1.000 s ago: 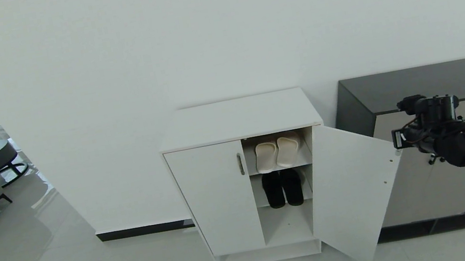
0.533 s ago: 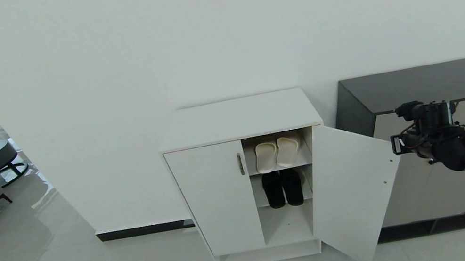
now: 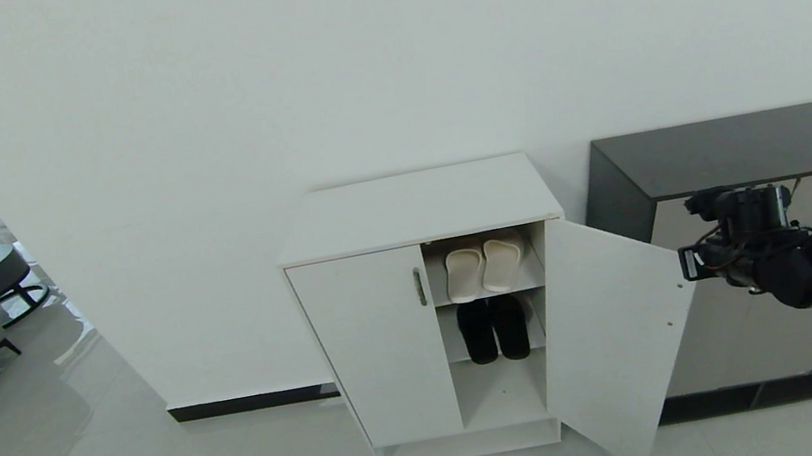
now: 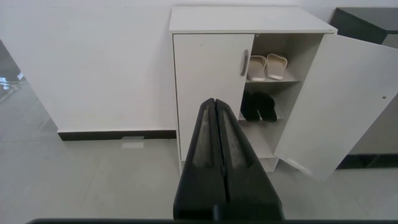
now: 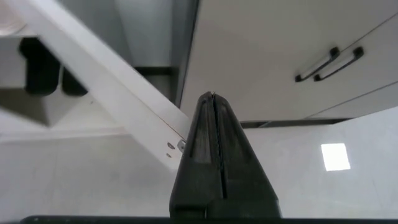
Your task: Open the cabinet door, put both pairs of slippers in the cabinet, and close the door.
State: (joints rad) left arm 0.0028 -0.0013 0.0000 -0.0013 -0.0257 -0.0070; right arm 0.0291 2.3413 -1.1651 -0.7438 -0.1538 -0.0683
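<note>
- White wall behind white cabinet, right door open.
- Cream slippers shelved above black slippers.
- Right gripper fingers pressed together, empty, beside door edge.
- Left gripper fingers pressed together, empty.

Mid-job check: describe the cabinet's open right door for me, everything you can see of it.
The right door is a plain white flat panel that looks like laminated board. It is hinged on the right side of the cabinet and stands upright, swung wide open, with its inner face showing. Two small screw points sit near its free edge. The right gripper, shut, is beside that edge; contact cannot be confirmed.
</note>
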